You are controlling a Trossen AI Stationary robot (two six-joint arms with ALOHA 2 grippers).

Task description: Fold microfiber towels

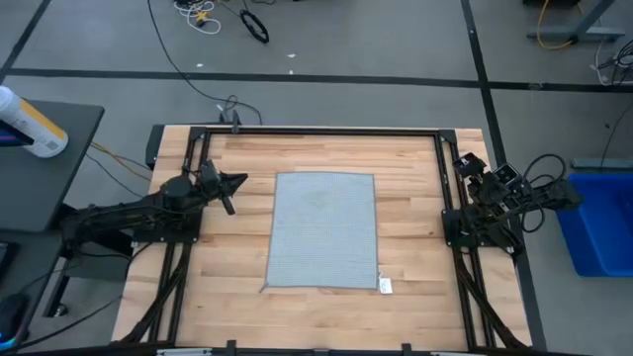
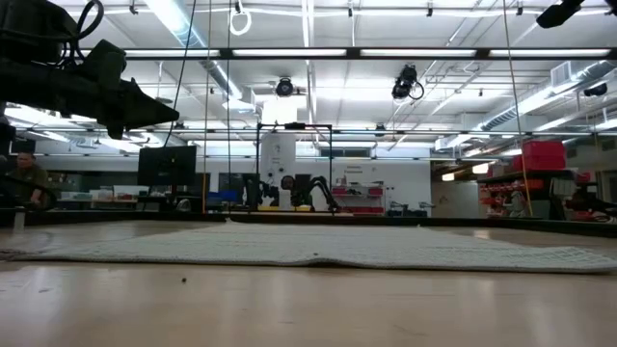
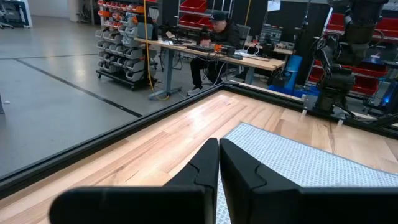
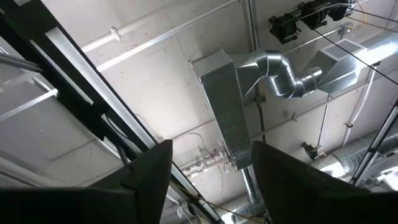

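The light grey-blue microfiber towel lies spread flat in the middle of the wooden table, its small white tag at the near right corner. It also shows in the low view and in the left wrist view. My left gripper is shut and empty, above the table just left of the towel's far left corner. My right gripper is open and empty, parked at the table's right edge and pointing up at the ceiling.
A black frame runs around the table top. A blue bin stands off the table's right side. A side table with a spray bottle stands at the left. A person sits at a desk in the room beyond.
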